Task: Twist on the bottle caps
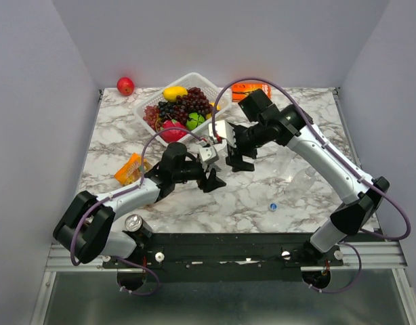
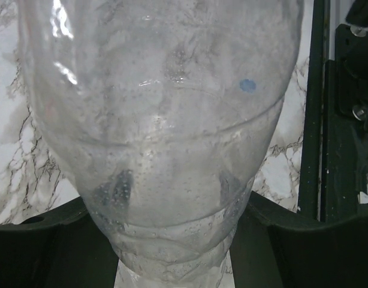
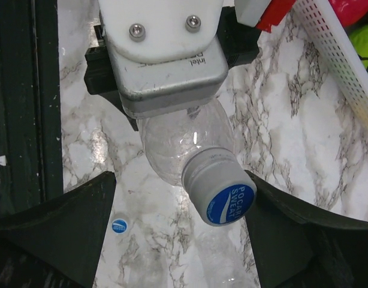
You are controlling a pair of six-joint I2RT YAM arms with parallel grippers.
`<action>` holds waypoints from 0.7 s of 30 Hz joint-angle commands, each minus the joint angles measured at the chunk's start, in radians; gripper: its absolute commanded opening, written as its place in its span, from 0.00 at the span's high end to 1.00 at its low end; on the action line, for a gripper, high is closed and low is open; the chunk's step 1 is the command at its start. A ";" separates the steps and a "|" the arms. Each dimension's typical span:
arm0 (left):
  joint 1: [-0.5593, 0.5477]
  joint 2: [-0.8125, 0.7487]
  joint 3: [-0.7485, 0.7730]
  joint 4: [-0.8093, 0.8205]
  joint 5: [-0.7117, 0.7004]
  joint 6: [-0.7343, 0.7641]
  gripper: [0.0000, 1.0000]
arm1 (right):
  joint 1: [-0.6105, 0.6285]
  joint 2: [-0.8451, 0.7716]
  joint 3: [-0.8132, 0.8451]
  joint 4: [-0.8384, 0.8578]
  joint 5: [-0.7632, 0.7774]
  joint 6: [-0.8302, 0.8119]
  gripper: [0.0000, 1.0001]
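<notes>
Capped bottle (image 3: 178, 141) between 2 grippers.
Left gripper (image 1: 211, 180) pinches the bottle; right gripper (image 1: 239, 164) stands spread around its cap (image 3: 223, 192). 1 loose blue cap (image 1: 272, 206) lies on the marble table (image 1: 123, 132); fruit basket (image 1: 194, 76) close behind.

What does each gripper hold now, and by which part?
The left gripper clamps the clear bottle around its body. The right gripper stands open around its cap, holding nothing.
</notes>
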 commanded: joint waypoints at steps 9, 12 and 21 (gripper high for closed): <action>0.074 -0.023 -0.010 0.080 -0.036 -0.123 1.00 | -0.007 -0.094 -0.061 -0.145 0.065 0.142 0.10; 0.059 -0.033 -0.001 -0.003 -0.025 0.013 1.00 | -0.037 -0.059 0.080 -0.111 0.055 0.165 0.11; 0.017 -0.119 0.039 -0.297 0.006 0.394 1.00 | -0.050 -0.097 0.098 -0.022 -0.155 -0.162 0.17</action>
